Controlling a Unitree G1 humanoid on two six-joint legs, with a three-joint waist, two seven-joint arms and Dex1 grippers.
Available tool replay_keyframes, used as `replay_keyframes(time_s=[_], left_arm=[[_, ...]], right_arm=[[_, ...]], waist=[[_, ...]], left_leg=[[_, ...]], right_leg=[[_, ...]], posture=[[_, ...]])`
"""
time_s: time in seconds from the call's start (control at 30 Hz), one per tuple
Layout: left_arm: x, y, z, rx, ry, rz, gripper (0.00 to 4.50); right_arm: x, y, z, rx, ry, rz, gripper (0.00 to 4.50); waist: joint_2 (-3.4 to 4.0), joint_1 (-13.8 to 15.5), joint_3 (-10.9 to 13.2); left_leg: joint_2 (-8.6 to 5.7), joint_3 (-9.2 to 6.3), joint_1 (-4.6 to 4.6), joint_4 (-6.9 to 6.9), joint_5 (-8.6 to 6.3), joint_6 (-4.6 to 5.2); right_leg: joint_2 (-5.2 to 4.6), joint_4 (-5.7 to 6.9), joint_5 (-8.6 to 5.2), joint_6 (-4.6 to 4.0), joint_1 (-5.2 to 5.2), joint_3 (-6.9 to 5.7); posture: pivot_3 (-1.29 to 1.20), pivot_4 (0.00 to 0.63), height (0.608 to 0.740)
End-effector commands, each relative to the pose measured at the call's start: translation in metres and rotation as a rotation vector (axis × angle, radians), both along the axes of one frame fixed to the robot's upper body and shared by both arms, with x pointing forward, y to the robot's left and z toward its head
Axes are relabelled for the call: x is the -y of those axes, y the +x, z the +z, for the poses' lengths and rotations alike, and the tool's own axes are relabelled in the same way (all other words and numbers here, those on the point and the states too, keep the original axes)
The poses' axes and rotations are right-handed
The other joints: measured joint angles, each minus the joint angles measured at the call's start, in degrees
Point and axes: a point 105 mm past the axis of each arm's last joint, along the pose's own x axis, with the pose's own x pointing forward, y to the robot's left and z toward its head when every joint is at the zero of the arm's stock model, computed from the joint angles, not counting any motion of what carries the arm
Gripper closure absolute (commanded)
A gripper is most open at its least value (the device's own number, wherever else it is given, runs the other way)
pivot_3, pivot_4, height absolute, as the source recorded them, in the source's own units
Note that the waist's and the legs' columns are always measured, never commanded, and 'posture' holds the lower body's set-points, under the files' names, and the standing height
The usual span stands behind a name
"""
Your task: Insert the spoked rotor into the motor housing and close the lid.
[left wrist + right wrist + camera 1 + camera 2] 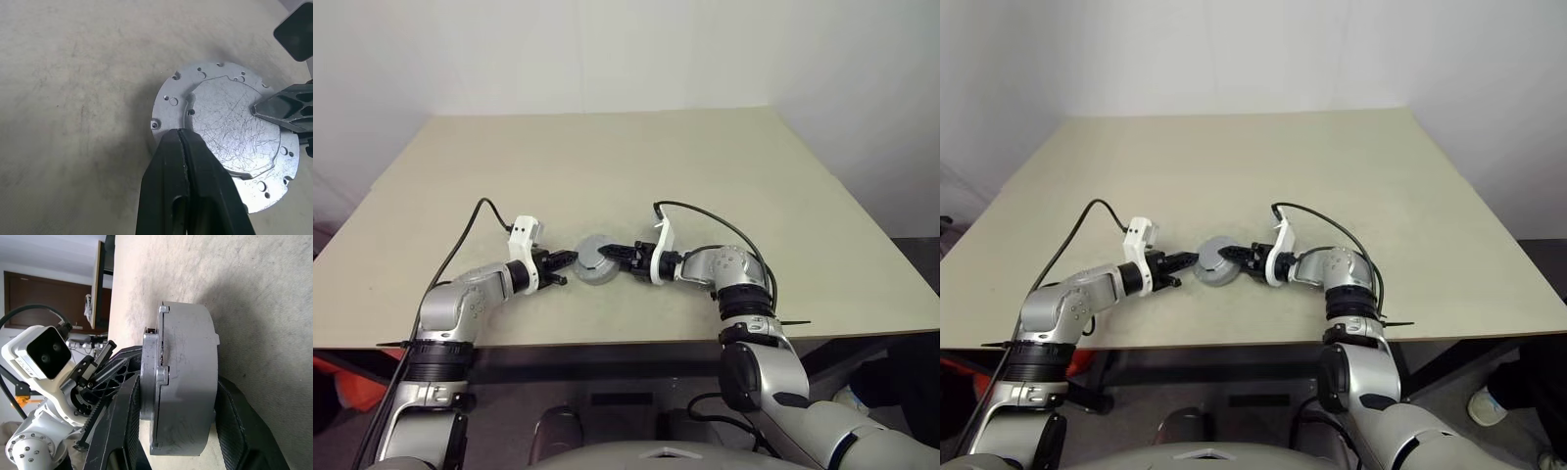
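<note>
The desk (607,166), a broad beige top with a white wall behind its far edge, has a single round metal assembly near the middle of its near edge, well apart from both side edges. That assembly is the motor housing (188,382), a grey drum held just off the desk by the right gripper, with the lid (227,132) seated on top of it: a dull grey cap with a notched rim, small holes around its margin and a raised, scratched centre. In the right wrist view the lid sits slightly off-line from the housing wall, with a narrow seam visible between the two. The spoked rotor cannot be seen; whether it lies inside under the lid cannot be told. Both arms reach in over the near edge and meet at the assembly from opposite sides. The right gripper (178,406) straddles it, one black finger over the lid's top face and the other around the underside of the housing just above the desk, so it stands clasped about the stacked housing and lid. The left gripper (183,139) has its two fingers clenched tight together with nothing between them, their joined tip resting against the lid's rim on the side facing away from the right gripper.
</note>
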Motion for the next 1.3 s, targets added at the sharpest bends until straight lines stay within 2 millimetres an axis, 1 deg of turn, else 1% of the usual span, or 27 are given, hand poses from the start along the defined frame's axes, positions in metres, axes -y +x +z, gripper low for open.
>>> replay_keyframes(time_s=[0.03, 0.17, 0.23, 0.3, 0.37, 0.43, 0.5, 0.57, 0.6, 0.67, 0.73, 0.83, 0.87, 0.93, 1.0, 1.03, 1.13, 1.2, 1.3], left_arm=[[-0.005, 0.008, 0.003, 0.012, -0.035, 0.054, 4.5], [-0.016, 0.021, 0.019, 0.071, -0.126, 0.153, 4.5], [-0.026, 0.029, 0.035, 0.113, -0.244, 0.246, 4.5], [-0.034, 0.031, 0.045, 0.128, -0.355, 0.313, 4.5], [-0.035, 0.028, 0.045, 0.118, -0.396, 0.333, 4.5], [-0.035, 0.024, 0.041, 0.1, -0.409, 0.337, 4.5], [-0.036, 0.018, 0.039, 0.081, -0.454, 0.34, 4.5], [-0.034, 0.013, 0.044, 0.078, -0.519, 0.318, 4.5], [-0.032, 0.009, 0.047, 0.084, -0.553, 0.293, 4.5], [-0.027, 0.002, 0.054, 0.078, -0.634, 0.261, 4.12], [-0.024, -0.003, 0.058, 0.062, -0.713, 0.243, 3.6], [-0.019, -0.009, 0.059, 0.031, -0.772, 0.222, 2.48], [-0.017, -0.011, 0.059, 0.024, -0.783, 0.215, 2.19], [-0.012, -0.016, 0.062, -0.004, -0.85, 0.181, 1.45], [-0.009, -0.018, 0.062, -0.041, -0.908, 0.168, 0.74], [-0.007, -0.018, 0.064, -0.05, -0.937, 0.16, 0.45], [-0.002, -0.016, 0.073, -0.053, -1.018, 0.13, 0.45], [0.004, -0.01, 0.078, -0.056, -1.055, 0.111, 0.45], [0.011, 0.001, 0.079, -0.076, -1.075, 0.111, 0.45]], right_arm=[[0.003, 0.009, 0.01, 0.017, 0.011, -0.028, 2.48], [0.012, 0.018, 0.017, -0.009, 0.073, -0.096, 2.48], [0.018, 0.027, 0.029, -0.008, 0.161, -0.162, 2.48], [0.02, 0.032, 0.043, -0.003, 0.24, -0.194, 2.48], [0.019, 0.033, 0.054, 0.006, 0.291, -0.198, 2.48], [0.016, 0.033, 0.066, 0.027, 0.332, -0.185, 2.48], [0.011, 0.034, 0.082, 0.055, 0.376, -0.173, 2.48], [0.007, 0.035, 0.096, 0.077, 0.412, -0.162, 2.48], [0.005, 0.035, 0.101, 0.087, 0.424, -0.155, 2.48], [0.001, 0.035, 0.113, 0.112, 0.446, -0.142, 2.48], [-0.001, 0.035, 0.122, 0.132, 0.46, -0.127, 2.48], [-0.003, 0.034, 0.131, 0.15, 0.468, -0.103, 2.48], [-0.004, 0.034, 0.133, 0.153, 0.468, -0.099, 2.48], [-0.005, 0.033, 0.134, 0.155, 0.46, -0.087, 2.48], [-0.006, 0.033, 0.132, 0.153, 0.442, -0.077, 2.48], [-0.007, 0.032, 0.131, 0.154, 0.433, -0.069, 2.48], [-0.011, 0.028, 0.129, 0.157, 0.407, -0.04, 2.48], [-0.013, 0.024, 0.128, 0.163, 0.389, -0.02, 2.48], [-0.015, 0.022, 0.129, 0.173, 0.377, -0.004, 2.48]], waist=[[0.0, 0.01, 0.01], [-0.03, 0.08, 0.07], [-0.05, 0.19, 0.11], [-0.14, 0.48, 0.28], [-0.15, 0.61, 0.32], [-0.17, 0.71, 0.34], [-0.17, 0.56, 0.35], [-0.2, 0.51, 0.37], [-0.24, 0.52, 0.4], [-0.3, 0.67, 0.44], [-0.32, 1.08, 0.46], [-0.34, 1.47, 0.47], [-0.35, 1.51, 0.47], [-0.37, 1.54, 0.49], [-0.43, 1.57, 0.53], [-0.44, 1.56, 0.53], [-0.45, 1.53, 0.54], [-0.45, 1.57, 0.54], [-0.47, 1.61, 0.54]], left_leg=[[0.0, 0.0, 0.0, 0.0, 0.0, 0.0], [0.0, 0.0, -0.17, 0.01, 0.02, -0.03], [0.0, 0.0, -0.36, 0.02, 0.03, -0.05], [0.0, 0.01, -0.47, 0.04, 0.11, -0.17], [-0.01, 0.01, -0.62, 0.04, 0.12, -0.2], [-0.02, 0.01, -0.72, 0.04, 0.03, -0.05], [-0.03, 0.02, -1.1, 0.05, 0.01, -0.03], [-0.08, 0.03, -1.59, 0.2, 0.01, -0.03], [-0.01, 0.03, -1.61, 0.25, 0.0, -0.03], [0.05, 0.03, -1.61, 0.25, -0.02, -0.05], [0.04, 0.03, -1.61, 0.26, -0.02, -0.06], [0.03, 0.03, -1.54, 0.36, -0.02, -0.06], [0.03, 0.03, -1.5, 0.37, -0.02, -0.07], [0.03, 0.02, -1.46, 0.41, -0.01, -0.08], [0.03, 0.01, -1.46, 0.45, 0.0, -0.1], [0.03, 0.01, -1.47, 0.47, 0.01, -0.12], [0.03, 0.0, -1.47, 0.47, 0.02, -0.14], [0.03, 0.0, -1.47, 0.47, 0.02, -0.14], [0.02, -0.02, -1.48, 0.5, 0.03, -0.15]], right_leg=[[0.0, 0.0, 0.0, 0.0, 0.0, 0.0], [0.0, -0.01, 0.0, 0.0, -0.13, -0.01], [0.0, 0.0, 0.01, -0.02, -0.26, -0.02], [0.0, 0.0, 0.04, -0.06, -0.32, -0.05], [0.0, 0.0, 0.25, -0.42, -0.42, -0.05], [0.0, -0.02, 0.21, -0.55, -0.49, -0.06], [0.01, 0.0, 0.2, -0.58, -0.88, -0.07], [0.06, 0.13, 0.26, -0.55, -1.3, -0.15], [0.12, 0.17, 0.26, -0.54, -1.3, -0.22], [0.16, 0.17, 0.13, -0.75, -1.3, -0.28], [0.15, 0.16, 0.12, -0.77, -1.28, -0.27], [0.12, 0.17, 0.13, -0.75, -1.18, -0.25], [0.11, 0.18, 0.13, -0.74, -1.13, -0.25], [0.11, 0.19, 0.14, -0.71, -1.07, -0.25], [0.11, 0.22, 0.16, -0.68, -1.07, -0.25], [0.11, 0.24, 0.17, -0.67, -1.07, -0.25], [0.12, 0.25, 0.2, -0.63, -1.07, -0.25], [0.12, 0.25, 0.27, -0.51, -1.07, -0.25], [0.13, 0.25, 0.32, -0.43, -1.06, -0.25]], posture=[[0.0, 0.0, 0.74], [0.0, 0.0, 0.74], [0.0, 0.0, 0.74], [0.0, 0.0, 0.74], [0.0, 0.0, 0.74], [0.0, 0.0, 0.74], [0.0, 0.0, 0.74], [0.0, 0.0, 0.74], [0.0, 0.0, 0.74], [0.0, 0.0, 0.74], [0.0, 0.0, 0.74], [0.0, 0.0, 0.74], [0.0, 0.0, 0.74], [0.0, 0.0, 0.74], [0.0, 0.0, 0.74], [0.0, 0.0, 0.74], [0.0, 0.0, 0.74], [0.0, 0.0, 0.74], [0.0, 0.0, 0.74]])
